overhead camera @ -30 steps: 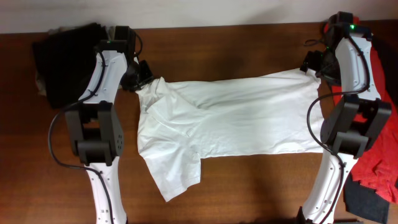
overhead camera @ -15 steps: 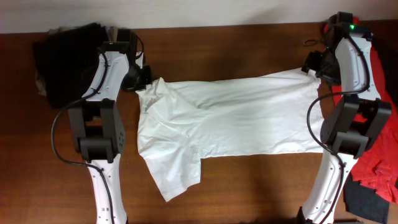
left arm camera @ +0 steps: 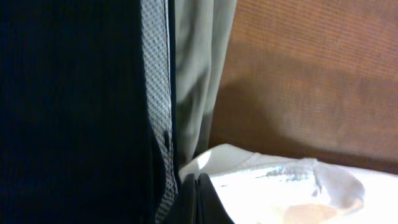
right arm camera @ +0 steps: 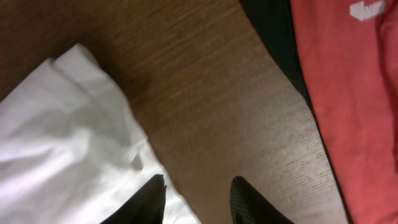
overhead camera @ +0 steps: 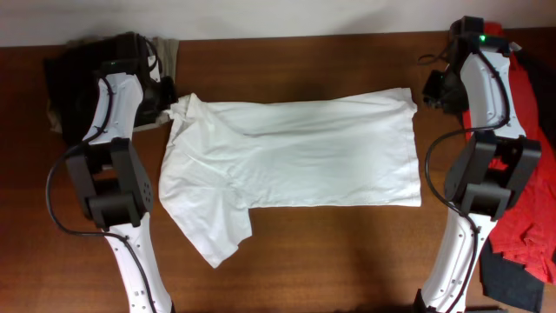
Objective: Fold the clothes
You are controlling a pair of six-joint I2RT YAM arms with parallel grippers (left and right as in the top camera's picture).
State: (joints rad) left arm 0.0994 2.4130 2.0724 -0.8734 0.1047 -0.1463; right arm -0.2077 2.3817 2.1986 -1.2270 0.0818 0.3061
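Note:
The white T-shirt (overhead camera: 295,152) lies spread flat across the wooden table, one sleeve (overhead camera: 213,235) pointing to the front left. My left gripper (overhead camera: 167,106) is at the shirt's far-left shoulder corner. In the left wrist view its fingers (left arm camera: 198,186) are pressed together on the edge of the white fabric (left arm camera: 292,186). My right gripper (overhead camera: 432,89) hovers just right of the shirt's far-right hem corner (overhead camera: 407,92). In the right wrist view it (right arm camera: 199,180) stands open: one finger is over the hem (right arm camera: 74,124), the other over bare wood.
A pile of black and khaki folded pieces (overhead camera: 87,78) lies at the far left, right beside the left gripper; black cloth (left arm camera: 74,112) and khaki cloth (left arm camera: 199,62) fill the left wrist view. A red shirt (overhead camera: 534,174) over dark cloth covers the right edge.
The left gripper shut on the shoulder corner and moved left, dragging the whole shirt left with it. The hem slid away from the right gripper, whose jaws have narrowed.

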